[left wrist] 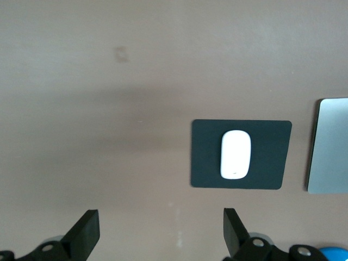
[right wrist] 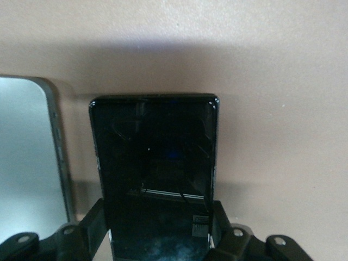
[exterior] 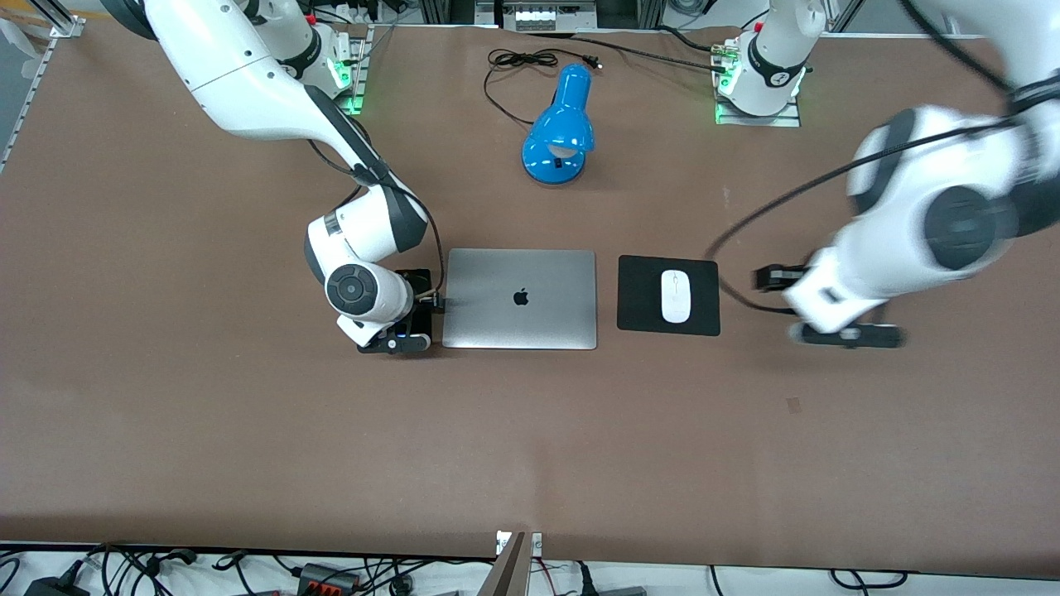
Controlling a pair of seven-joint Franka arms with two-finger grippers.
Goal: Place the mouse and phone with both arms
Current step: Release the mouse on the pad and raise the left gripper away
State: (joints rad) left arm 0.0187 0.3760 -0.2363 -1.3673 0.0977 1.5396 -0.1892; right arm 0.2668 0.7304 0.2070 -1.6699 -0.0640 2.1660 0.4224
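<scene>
The white mouse [exterior: 676, 296] lies on the black square mouse pad [exterior: 638, 298] beside the closed laptop [exterior: 520, 299]; it also shows in the left wrist view [left wrist: 235, 154]. The black phone [right wrist: 155, 147] lies a little way from the laptop's edge toward the right arm's end, mostly hidden under the hand in the front view [exterior: 421, 280]. My right gripper [right wrist: 157, 217] is low over the phone [exterior: 406, 333], its fingers pressed on the phone's two long edges. My left gripper [exterior: 845, 335] is open and empty [left wrist: 160, 234], above bare table toward the left arm's end from the pad.
A blue desk lamp [exterior: 561, 126] with a black cord [exterior: 513, 62] lies farther from the front camera than the laptop. The laptop's corner shows in the right wrist view [right wrist: 27, 157] and its edge in the left wrist view [left wrist: 329, 144].
</scene>
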